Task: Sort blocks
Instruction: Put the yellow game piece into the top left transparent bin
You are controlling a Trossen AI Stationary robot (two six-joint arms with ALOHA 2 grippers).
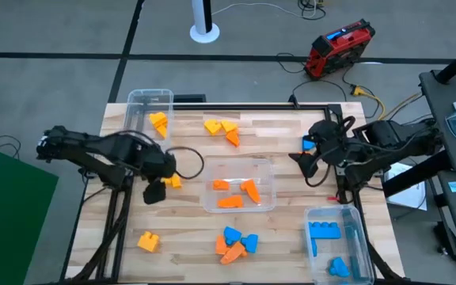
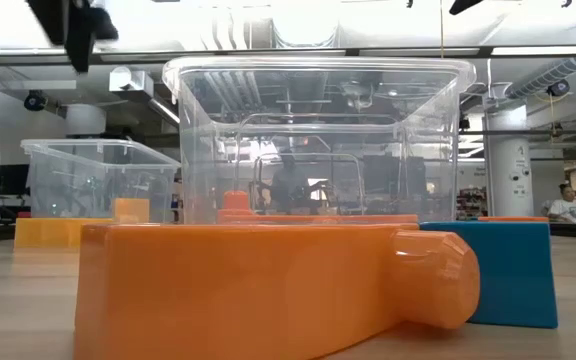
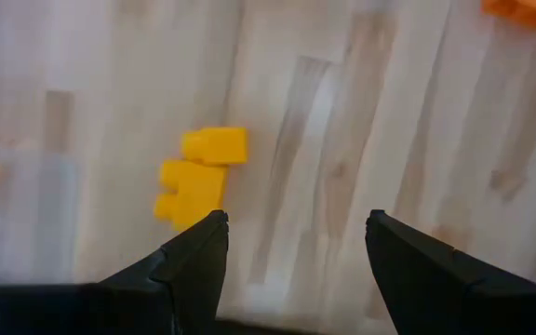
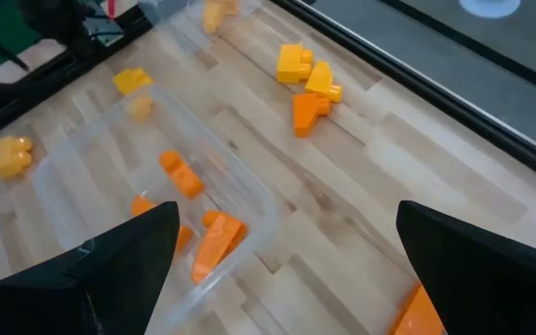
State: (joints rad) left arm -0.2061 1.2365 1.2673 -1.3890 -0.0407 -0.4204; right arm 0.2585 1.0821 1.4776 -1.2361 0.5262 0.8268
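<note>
Left gripper (image 3: 291,247) jaws open, above yellow blocks (image 3: 200,175) on bare desk (image 3: 361,140). Right gripper (image 4: 287,270) jaws open, hovering near orange bin (image 1: 269,172).

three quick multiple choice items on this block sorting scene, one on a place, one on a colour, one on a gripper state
1. Where is the bin holding blue blocks, seen from above?
A. near right corner of the table
B. far left corner
C. table centre

2. What colour are the blocks in the centre bin?
A. blue
B. orange
C. yellow

3. How do the left gripper's fingers stand?
A. shut on a block
B. open, holding nothing
C. shut, empty

Answers:
1 A: the blue bin sits at the table's near right corner.
2 B: the centre bin holds only orange blocks.
3 B: the left gripper shows spread fingers above a yellow block, gripping nothing.
</note>
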